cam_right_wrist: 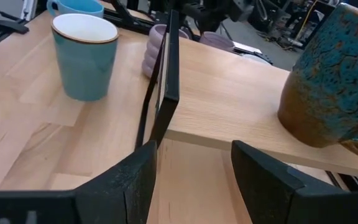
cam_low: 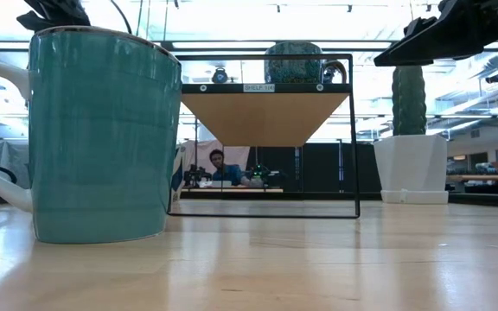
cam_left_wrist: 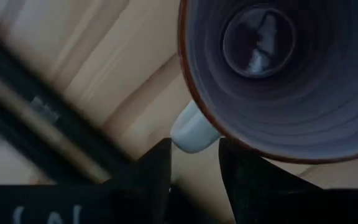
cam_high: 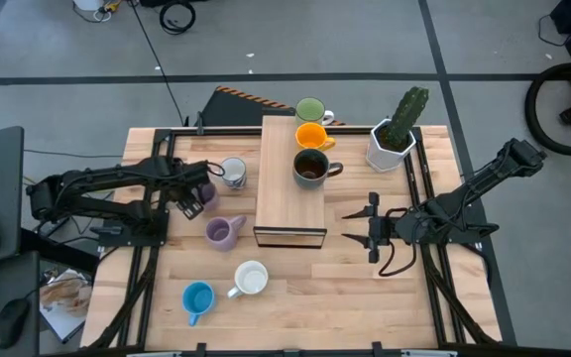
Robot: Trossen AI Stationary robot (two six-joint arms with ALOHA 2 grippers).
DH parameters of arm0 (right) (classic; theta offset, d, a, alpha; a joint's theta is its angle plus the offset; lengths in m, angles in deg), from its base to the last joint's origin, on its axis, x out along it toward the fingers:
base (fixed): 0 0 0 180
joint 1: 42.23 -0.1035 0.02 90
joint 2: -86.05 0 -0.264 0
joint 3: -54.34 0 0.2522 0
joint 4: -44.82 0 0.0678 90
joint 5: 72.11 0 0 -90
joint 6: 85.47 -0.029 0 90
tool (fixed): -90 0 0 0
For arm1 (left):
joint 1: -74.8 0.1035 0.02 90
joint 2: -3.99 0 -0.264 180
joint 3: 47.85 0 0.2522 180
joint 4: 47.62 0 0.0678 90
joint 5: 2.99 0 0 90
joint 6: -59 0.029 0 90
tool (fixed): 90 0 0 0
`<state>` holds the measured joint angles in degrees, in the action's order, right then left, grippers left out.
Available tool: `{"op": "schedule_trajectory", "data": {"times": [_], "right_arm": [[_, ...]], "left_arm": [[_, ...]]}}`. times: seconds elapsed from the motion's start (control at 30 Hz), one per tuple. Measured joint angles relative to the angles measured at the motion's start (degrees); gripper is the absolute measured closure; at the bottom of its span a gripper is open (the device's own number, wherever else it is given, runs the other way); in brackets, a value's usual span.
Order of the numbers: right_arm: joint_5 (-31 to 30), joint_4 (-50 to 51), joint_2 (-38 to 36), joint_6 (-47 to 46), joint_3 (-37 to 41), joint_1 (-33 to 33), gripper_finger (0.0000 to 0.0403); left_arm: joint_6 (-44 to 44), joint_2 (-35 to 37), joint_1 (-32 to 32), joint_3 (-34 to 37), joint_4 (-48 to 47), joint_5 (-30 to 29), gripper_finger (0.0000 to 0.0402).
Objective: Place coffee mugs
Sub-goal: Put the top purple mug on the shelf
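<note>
A wooden shelf [cam_high: 290,203] stands mid-table with the green mug [cam_high: 310,109], orange mug [cam_high: 310,136] and dark brown mug [cam_high: 310,167] in a row on top. My left gripper [cam_high: 192,196] hovers open over a lilac mug [cam_left_wrist: 278,68], its fingertips either side of the handle [cam_left_wrist: 192,132]. The white-grey patterned mug [cam_high: 233,173] stands beside it. A second lilac mug [cam_high: 223,231], a mug that is white inside and teal outside [cam_high: 251,279] and a blue mug [cam_high: 196,297] rest on the table. My right gripper [cam_high: 370,230] waits open, right of the shelf. My left gripper [cam_left_wrist: 194,165] comes from above, pointing down, with its fingers [cam_left_wrist: 157,168] flanking the free curve of the lilac mug's handle. I cannot tell whether they touch it. The mug stands upright, mouth up.
The white faceted pot with the cactus [cam_high: 395,139] stands at the far right, beyond my right gripper. The shelf's black wire frame [cam_right_wrist: 166,74] is just ahead of my right gripper [cam_right_wrist: 194,162]. Bare wood lies near the table's front right. A person sits far behind [cam_low: 223,168].
</note>
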<state>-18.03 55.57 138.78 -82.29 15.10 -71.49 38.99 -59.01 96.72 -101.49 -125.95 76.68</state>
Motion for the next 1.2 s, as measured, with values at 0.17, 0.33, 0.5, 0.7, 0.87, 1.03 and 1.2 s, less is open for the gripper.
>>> {"op": "schedule_trajectory", "data": {"times": [0.17,0.33,0.5,0.7,0.87,1.03,1.2], "right_arm": [[0.0,0.0,0.0,0.0,0.0,0.0,0.019],[1.2,0.0,0.0,-0.4,0.0,0.0,0.019],[1.6,0.0,0.0,-1.2,0.0,0.0,0.0191],[1.7,0.0,0.0,-1.5,0.0,0.0,0.0191],[1.7,0.0,0.0,-1.5,0.0,0.0,0.0191],[2.5,-0.4,0.0,-1.4,0.0,0.0,0.0191],[2.6,-0.4,0.0,-1.4,0.0,0.0,0.0191]], "left_arm": [[1.8,0.0,0.0,-0.1,3.5,5.5,0.0263],[3.4,0.0,0.0,-0.1,4.9,9.3,0.0263],[4.7,0.0,-0.6,-0.1,5.0,9.8,0.0263],[2.5,0.0,-4.0,0.0,10.1,10.2,0.0263],[2.2,0.0,-6.4,0.0,11.3,7.5,0.0263],[-1.1,0.0,-7.4,0.0,11.7,4.3,0.0263],[-2.6,0.0,-7.4,0.0,13.4,4.2,0.0263]]}}
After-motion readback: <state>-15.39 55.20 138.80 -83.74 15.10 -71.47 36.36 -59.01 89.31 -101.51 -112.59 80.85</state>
